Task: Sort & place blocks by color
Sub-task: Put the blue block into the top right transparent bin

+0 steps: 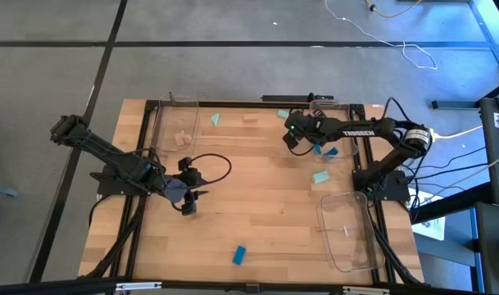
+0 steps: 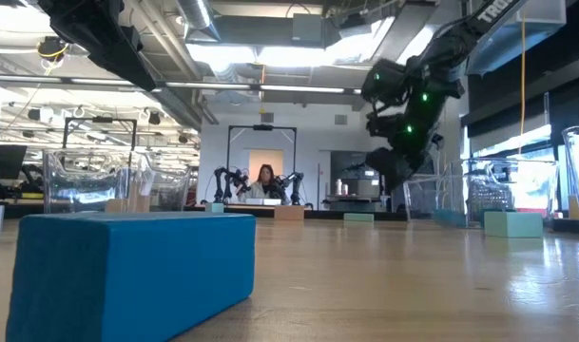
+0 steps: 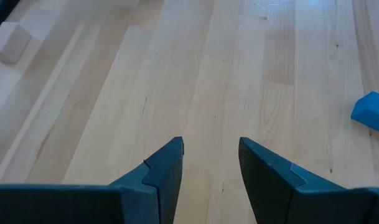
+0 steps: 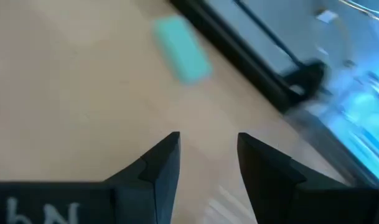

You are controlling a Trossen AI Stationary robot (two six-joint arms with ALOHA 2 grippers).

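High view: wooden table [image 1: 257,205] with two dark arms. Left gripper [image 1: 188,206] sits over bare wood at the table's left-centre; right gripper [image 1: 291,139] reaches toward the far right part of the table. Blocks counted here: three blue, one lying alone near the front edge [image 1: 239,255] and two just beside the right arm [image 1: 331,152]; three mint, namely a wedge at the far edge [image 1: 215,120], one near the right gripper [image 1: 283,114] and one at right-centre [image 1: 320,177]; at least two tan, one inside the far-left clear tray [image 1: 182,138] and one on the wood at the far edge [image 1: 250,119]. Clear trays: two well seen, far left [image 1: 174,123] and front right [image 1: 347,229]; a third at the far right is unclear. White lettering on the right arm starts "TROSSEN".

Low view: the blue block fills the foreground; right gripper hangs above the table, green lights on it. A person [image 2: 266,182] sits in the room behind.

Left wrist view: jaws partly open, nothing between them, bare wood beneath; one blue block and one tan block lie apart from them.

Right wrist view: jaws partly open, empty; one mint block ahead.
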